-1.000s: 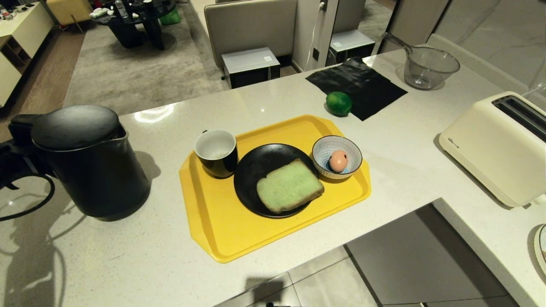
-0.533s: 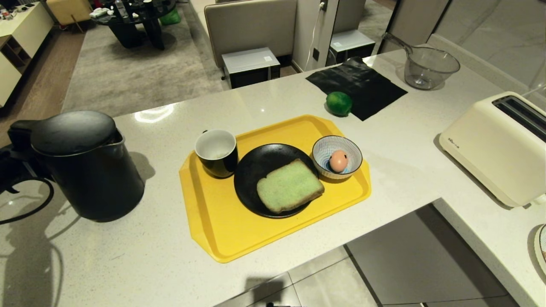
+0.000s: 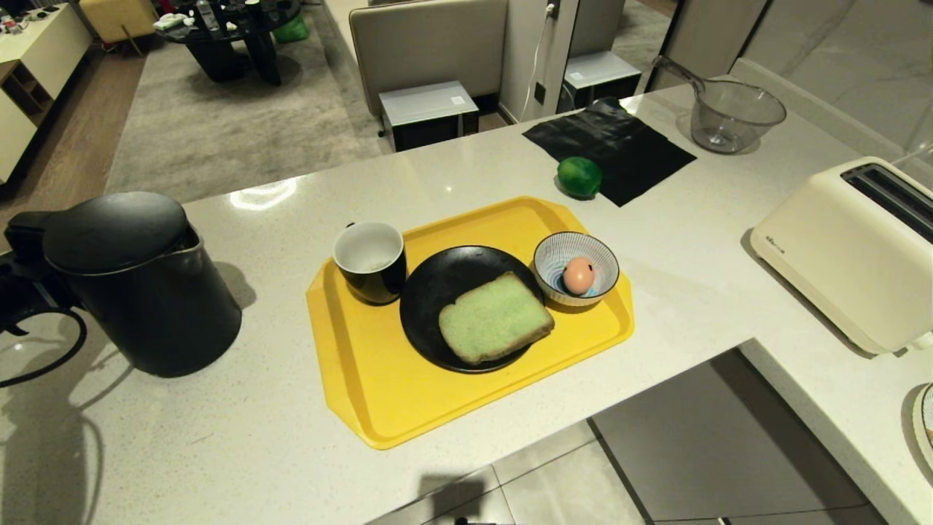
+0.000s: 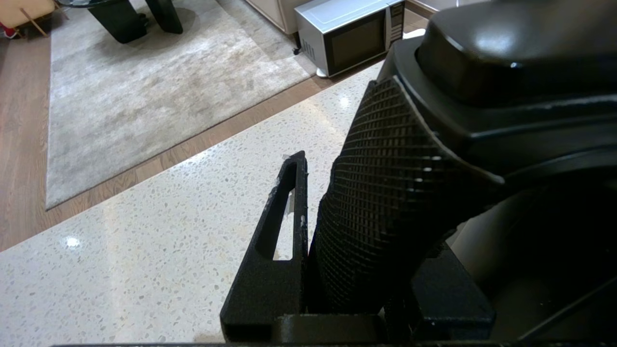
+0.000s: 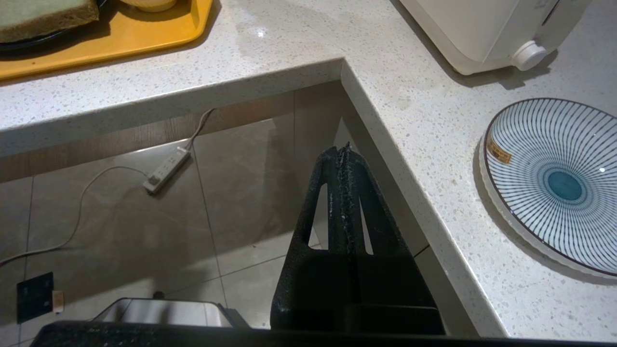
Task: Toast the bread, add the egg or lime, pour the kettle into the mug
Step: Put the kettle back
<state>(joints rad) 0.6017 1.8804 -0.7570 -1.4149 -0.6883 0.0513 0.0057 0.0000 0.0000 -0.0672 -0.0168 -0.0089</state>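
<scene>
Overhead, kettle [image 3: 138,292] standing left of tray [image 3: 379,394]; mug [image 3: 369,261], bread [image 3: 496,317] and egg [image 3: 578,275] on tray, lime [image 3: 579,176] beyond it. Left wrist: left gripper [image 4: 356,231] clamped on kettle handle [image 4: 385,207]. Right wrist: right gripper [image 5: 343,154] pressed closed, empty, below tray.

The counter [image 3: 452,182] is polished speckled stone, catching glare. The kettle [image 3: 138,292] looks matt black, its handle [image 4: 385,217] finely cross-hatched (a grippy texture). The yellow tray [image 3: 379,394] is smooth plastic, the mug [image 3: 369,262] glossy glazed, the lime [image 3: 579,176] shiny, the bread [image 3: 494,318] spongy and rough, the toaster [image 3: 838,248] satin cream
</scene>
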